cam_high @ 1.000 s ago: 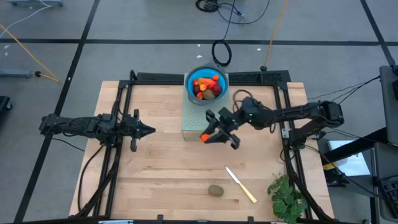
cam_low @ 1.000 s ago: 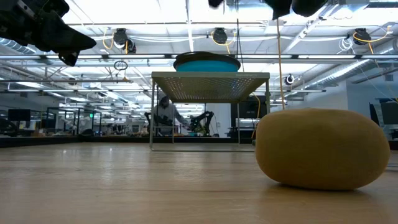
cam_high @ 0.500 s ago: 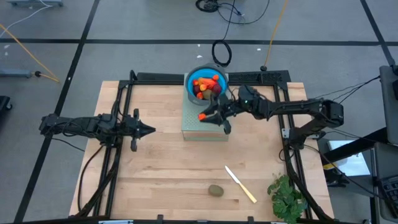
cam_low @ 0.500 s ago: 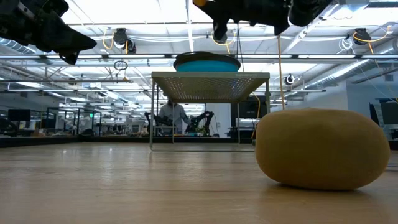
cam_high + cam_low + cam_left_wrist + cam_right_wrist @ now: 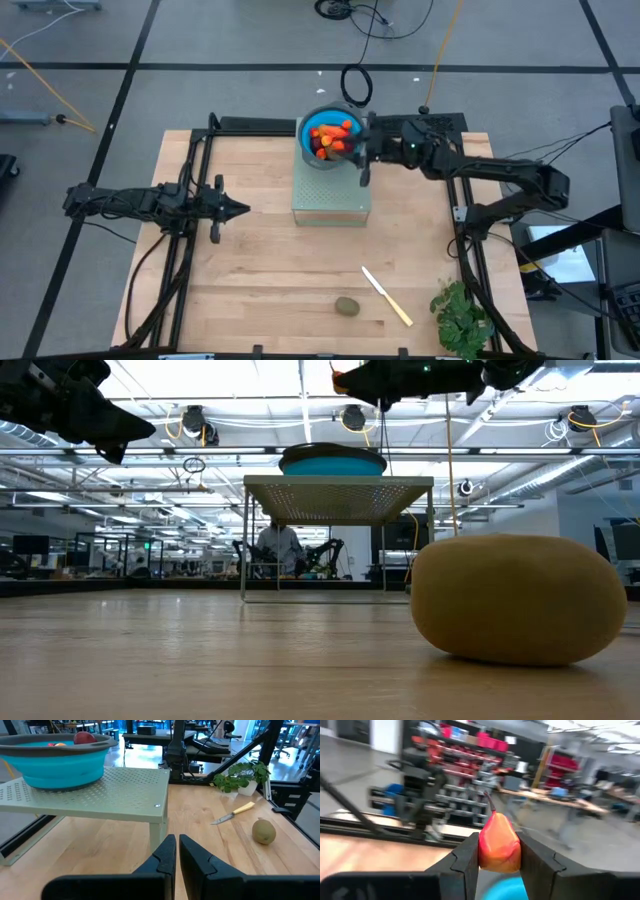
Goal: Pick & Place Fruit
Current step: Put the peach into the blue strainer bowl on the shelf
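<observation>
The right pincer (image 5: 345,150) hangs above the blue bowl (image 5: 303,135), its two dark fingers (image 5: 465,860) pinching a red-orange pear-shaped fruit (image 5: 499,842) by its sides, stem up. The bowl stands at the far end of a pale perforated stand (image 5: 331,195) and already carries several red and orange fruit pieces (image 5: 328,132); the pincer sits over the bowl's right rim. The left pincer (image 5: 240,209) is pressed together and hovers above the worktop (image 5: 260,270) on the left side, well apart from the stand, with bare wood all round it. Near the front edge a brown-green kiwi (image 5: 346,306) lies alone, a cream-handled knife (image 5: 386,296) just to its right, and a green leafy bunch (image 5: 462,318) at the right front corner, overhanging the edge.
</observation>
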You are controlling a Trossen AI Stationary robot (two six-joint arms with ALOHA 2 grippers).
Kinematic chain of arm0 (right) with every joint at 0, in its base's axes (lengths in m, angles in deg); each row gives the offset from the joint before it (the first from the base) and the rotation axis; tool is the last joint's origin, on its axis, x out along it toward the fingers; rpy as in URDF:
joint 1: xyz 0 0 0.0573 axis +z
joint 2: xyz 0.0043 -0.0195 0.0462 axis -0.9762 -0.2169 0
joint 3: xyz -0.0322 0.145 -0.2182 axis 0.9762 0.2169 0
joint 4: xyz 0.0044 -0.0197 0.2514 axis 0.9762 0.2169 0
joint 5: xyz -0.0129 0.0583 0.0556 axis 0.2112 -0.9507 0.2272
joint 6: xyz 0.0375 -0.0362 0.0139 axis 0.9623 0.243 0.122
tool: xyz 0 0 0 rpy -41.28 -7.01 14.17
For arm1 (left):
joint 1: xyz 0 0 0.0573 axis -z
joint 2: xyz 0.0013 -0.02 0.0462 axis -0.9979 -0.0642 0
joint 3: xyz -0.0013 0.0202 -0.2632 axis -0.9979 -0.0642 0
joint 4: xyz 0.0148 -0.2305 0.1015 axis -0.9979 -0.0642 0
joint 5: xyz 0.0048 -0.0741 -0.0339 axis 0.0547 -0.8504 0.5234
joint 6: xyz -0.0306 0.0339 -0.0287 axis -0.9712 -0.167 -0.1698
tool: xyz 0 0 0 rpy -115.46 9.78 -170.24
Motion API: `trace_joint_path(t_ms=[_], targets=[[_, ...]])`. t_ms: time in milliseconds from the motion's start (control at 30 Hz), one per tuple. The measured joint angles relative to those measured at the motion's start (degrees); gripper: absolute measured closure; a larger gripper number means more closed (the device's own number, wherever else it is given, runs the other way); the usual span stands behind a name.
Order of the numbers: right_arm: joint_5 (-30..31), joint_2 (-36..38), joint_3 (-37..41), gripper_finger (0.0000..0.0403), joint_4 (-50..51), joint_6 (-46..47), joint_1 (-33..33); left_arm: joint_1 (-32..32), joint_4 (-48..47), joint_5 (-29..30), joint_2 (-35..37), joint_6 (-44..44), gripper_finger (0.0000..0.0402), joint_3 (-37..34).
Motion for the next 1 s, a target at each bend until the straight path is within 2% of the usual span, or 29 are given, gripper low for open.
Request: trace_joint_path(t_ms=[167, 367, 700, 833, 1000], targets=[[3.4, 1.3, 0.0, 0.0288, 0.3, -2.6, -2.0, 0.0, 0.0, 0.0, 0.0, 0.0, 0.0380, 0.0], [3.2, 1.9, -0.4, 0.0288, 1.9, -2.1, -4.9, 0.0, 0.1, 0.5, 0.0, -0.2, 0.0380, 0.0], [3.2, -0.7, -14.6, 0.0287, 24.1, -5.4, -8.1, 0.0, 0.1, 0.9, 0.0, 0.0, 0.0380, 0.0], [3.2, -2.3, -18.0, 0.0287, 27.6, -5.4, -9.5, 0.0, 0.1, 1.0, 0.0, 0.0, 0.0380, 0.0], [3.0, -3.4, -18.4, 0.0287, 29.0, -5.4, -10.6, 0.0, 0.1, 1.0, 0.0, 0.0, 0.0380, 0.0]])
